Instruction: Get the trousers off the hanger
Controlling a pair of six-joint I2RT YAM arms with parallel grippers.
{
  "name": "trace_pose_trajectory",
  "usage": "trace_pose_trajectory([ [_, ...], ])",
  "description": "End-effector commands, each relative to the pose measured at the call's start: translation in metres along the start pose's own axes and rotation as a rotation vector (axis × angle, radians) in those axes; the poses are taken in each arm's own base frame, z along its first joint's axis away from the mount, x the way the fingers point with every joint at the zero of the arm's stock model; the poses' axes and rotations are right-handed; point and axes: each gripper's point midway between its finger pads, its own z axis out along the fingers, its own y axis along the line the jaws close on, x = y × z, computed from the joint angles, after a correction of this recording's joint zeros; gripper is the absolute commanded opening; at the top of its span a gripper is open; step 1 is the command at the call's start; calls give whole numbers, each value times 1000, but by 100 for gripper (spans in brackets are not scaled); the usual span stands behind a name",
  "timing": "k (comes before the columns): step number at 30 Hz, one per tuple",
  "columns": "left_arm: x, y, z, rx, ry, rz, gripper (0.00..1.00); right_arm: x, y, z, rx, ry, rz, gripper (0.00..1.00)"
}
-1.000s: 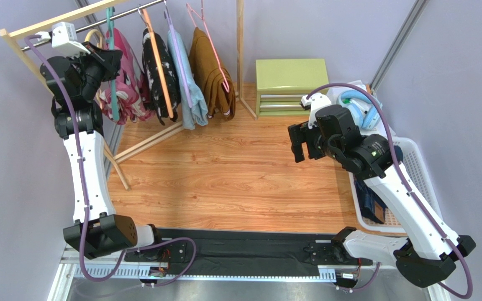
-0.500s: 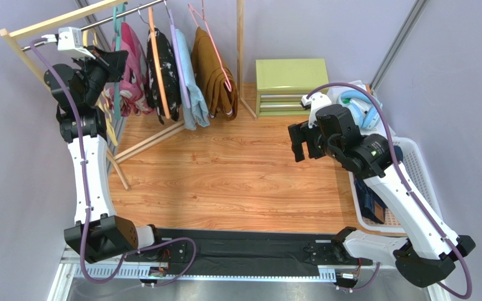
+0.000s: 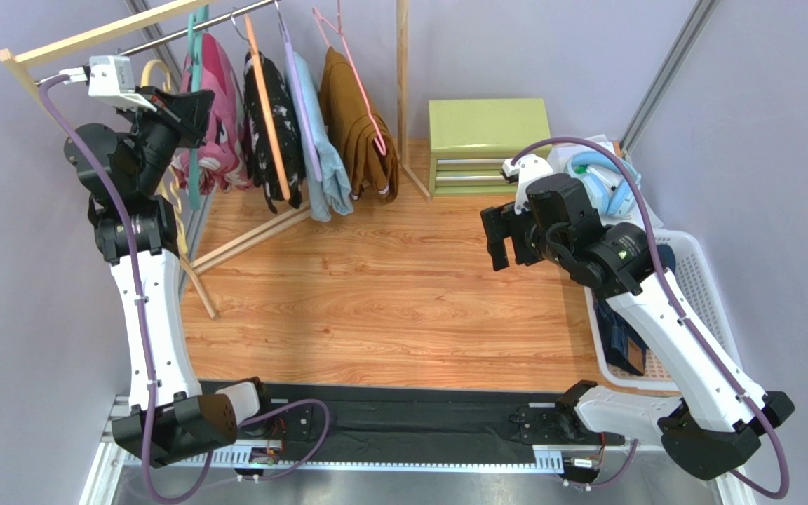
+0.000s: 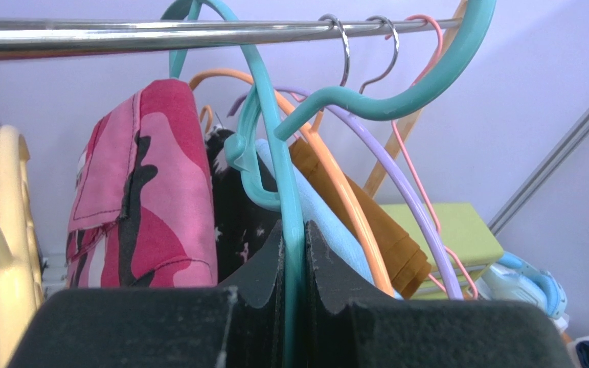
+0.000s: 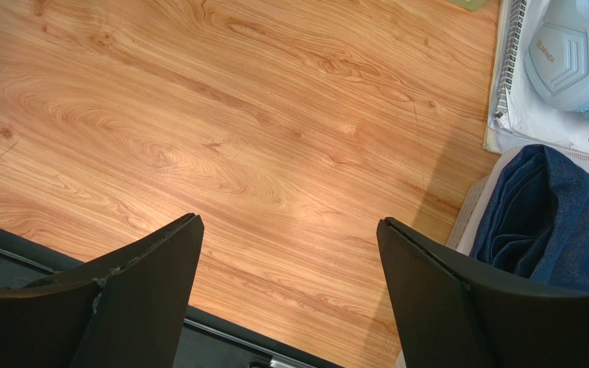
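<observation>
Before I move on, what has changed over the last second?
The left gripper, jaws shut on the teal hanger throughout, moved up and slightly toward the front. The hanger and the pink camouflage trousers shifted slightly right along the rail. Nothing was let go. The right gripper stayed open and almost still, and the navy trousers stayed in the basket.

Left hand clamped shut, high; right hand open.

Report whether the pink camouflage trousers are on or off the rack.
On: the pink camouflage trousers hang folded below the rail, beside the teal hanger that the left gripper is shut on.
</observation>
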Motion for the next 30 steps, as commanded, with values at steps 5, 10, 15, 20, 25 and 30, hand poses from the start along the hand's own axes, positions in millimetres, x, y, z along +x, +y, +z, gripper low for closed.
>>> trace_pose_trajectory([
  [5, -75, -56, -52, 7, -202, 75, 0, -15, -1, -7, -8, -66, 5, 89],
  [10, -65, -65, -69, -17, -142, 3, 0, -14, 1, -8, -20, -65, 9, 89],
  [15, -56, -69, -86, -78, -73, -71, 0, -10, 5, -5, -38, -49, 14, 89],
  [20, -48, -69, -105, -151, -36, -120, 0, -9, 11, -2, -61, -32, 28, 89],
  [25, -42, -82, -123, -155, -17, -173, 0, -8, 17, -1, -88, -16, 40, 88],
  [30, -43, -106, -144, -105, 15, -146, 0, -7, 24, 1, -115, 11, 71, 89],
])
